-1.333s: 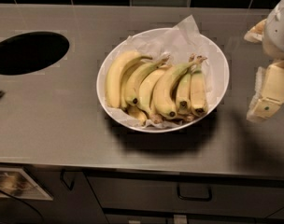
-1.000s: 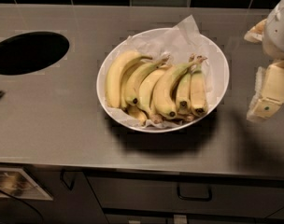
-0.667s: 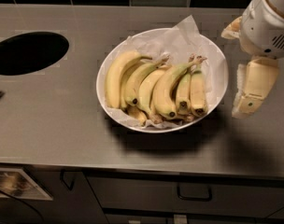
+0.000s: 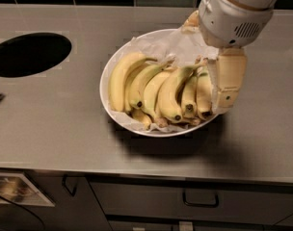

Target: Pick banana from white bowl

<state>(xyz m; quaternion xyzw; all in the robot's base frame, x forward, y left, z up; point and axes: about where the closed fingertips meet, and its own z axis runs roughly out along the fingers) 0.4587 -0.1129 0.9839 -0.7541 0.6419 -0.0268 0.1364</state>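
The white bowl (image 4: pixel 104 91), lined with crinkled white paper, sits on the steel counter and holds several yellow bananas side by side. The long curved banana (image 4: pixel 168 98) with a greenish stem and a black dot at its blunt tip lies right of the bowl's middle. Two short bananas lie to its right, and a broad pale one (image 4: pixel 117 80) lies at the far left. My gripper (image 4: pixel 223 100) hangs over the bowl's right rim, right beside the rightmost short banana, and holds nothing that I can see.
A dark round hole (image 4: pixel 30 54) is cut into the counter at the left. A dark tiled wall runs along the back. Cabinet drawers with handles (image 4: pixel 200 199) sit under the counter's front edge.
My arm has moved left and closer to the bowl, from beside the bowl to over its right rim. The bananas and the bowl have not moved.
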